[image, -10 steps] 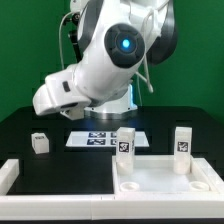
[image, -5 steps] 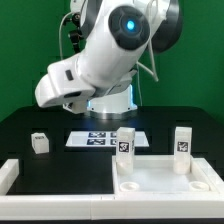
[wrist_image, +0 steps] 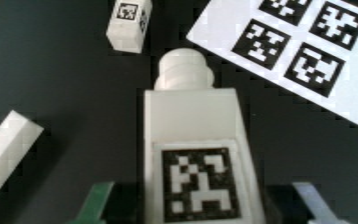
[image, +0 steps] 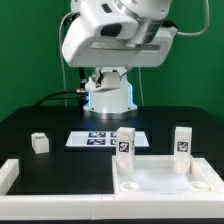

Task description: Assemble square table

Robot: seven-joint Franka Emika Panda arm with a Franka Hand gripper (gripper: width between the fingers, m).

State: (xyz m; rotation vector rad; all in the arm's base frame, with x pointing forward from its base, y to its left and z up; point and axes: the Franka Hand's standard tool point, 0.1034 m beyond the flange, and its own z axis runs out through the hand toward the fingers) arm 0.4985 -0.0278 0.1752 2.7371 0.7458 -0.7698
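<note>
Wrist view has my claw [wrist_image: 197, 203] part-closed on a leg [wrist_image: 190, 120], carried over the bench [wrist_image: 69, 85] beside the marker board [wrist_image: 309, 50]; my arm has swung up from the exterior view's left, so I judge this leg is bound for the panel [image: 165, 180], near on that view's right.

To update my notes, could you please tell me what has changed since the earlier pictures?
The arm swung up and toward the exterior view's right. The gripper holds a leg. The tabletop, its two upright legs, the loose leg and the marker board stayed put.
</note>
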